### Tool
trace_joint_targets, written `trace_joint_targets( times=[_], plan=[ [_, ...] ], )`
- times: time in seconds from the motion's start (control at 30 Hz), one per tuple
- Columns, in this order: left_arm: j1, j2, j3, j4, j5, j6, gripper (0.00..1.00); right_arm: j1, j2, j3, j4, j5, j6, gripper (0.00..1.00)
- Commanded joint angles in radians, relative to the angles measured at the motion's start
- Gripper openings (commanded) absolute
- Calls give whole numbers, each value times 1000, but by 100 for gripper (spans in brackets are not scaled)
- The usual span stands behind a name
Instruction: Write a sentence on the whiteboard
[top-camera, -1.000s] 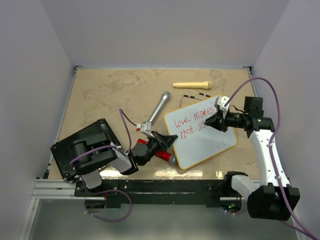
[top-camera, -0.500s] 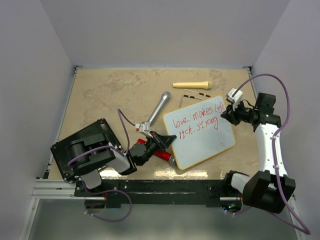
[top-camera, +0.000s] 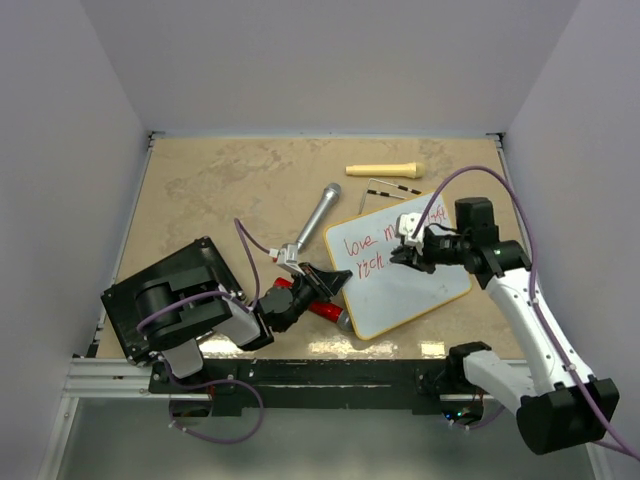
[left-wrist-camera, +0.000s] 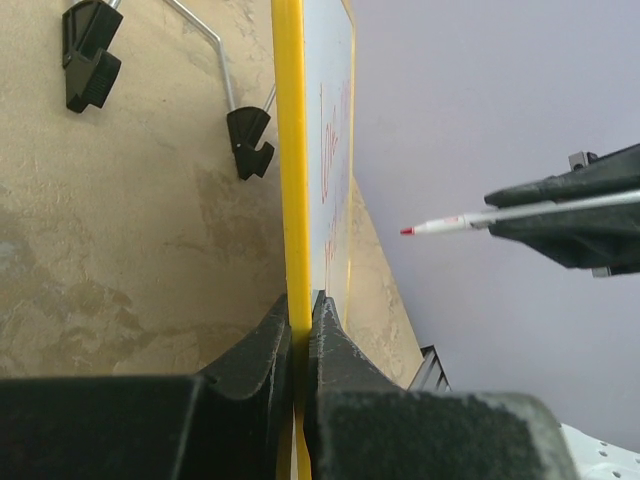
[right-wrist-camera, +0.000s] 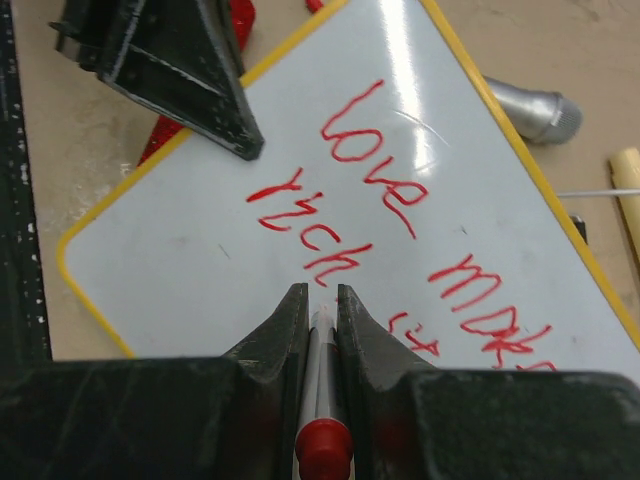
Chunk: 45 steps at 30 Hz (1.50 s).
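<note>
Two lines written: set the pen down gently for the next

You have the whiteboard (top-camera: 410, 290) lying slanted on the counter (top-camera: 220, 190), right of the middle. The sentence (top-camera: 362, 252) stands in red on its upper part: "love" begins one line and "rich" the line under it. In the top view the right arm hides the middle of the first line and the end of the second.

The marker (left-wrist-camera: 445, 224) tip hangs apart from the surface, just below "rich". I judge that a third line is to begin here. Lower the tip straight until it just touches, press lightly, and move slowly to the right, so that the board does not slide.

The right tool (right-wrist-camera: 321, 295) is closed tight on the marker barrel, which runs between its fingers. The left tool (left-wrist-camera: 301, 305) is closed on the yellow frame at the board's near-left edge. Do not release it while you write.
</note>
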Motion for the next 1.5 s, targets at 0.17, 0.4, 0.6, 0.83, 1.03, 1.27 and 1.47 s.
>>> trace_joint_targets(
  times=[0.17,0.4,0.6,0.83,1.03,1.27,1.47],
  plan=[
    [11,8,21,51,-184,23,0,231,60,-21,9,29,3,0],
    [19,49,115,37,-194,51,0,246,46,-38,28,29,2,0],
    [19,102,133,90,-187,74,0,259,58,-42,63,83,0,0],
    [17,125,150,76,-253,55,0,259,75,-44,110,172,35,0],
    [17,149,184,64,-272,34,0,257,92,-44,135,164,71,0],
    [17,154,185,67,-263,29,0,257,123,-55,164,204,95,0],
    [17,155,188,70,-252,28,0,260,138,-61,186,226,109,0]
  ],
)
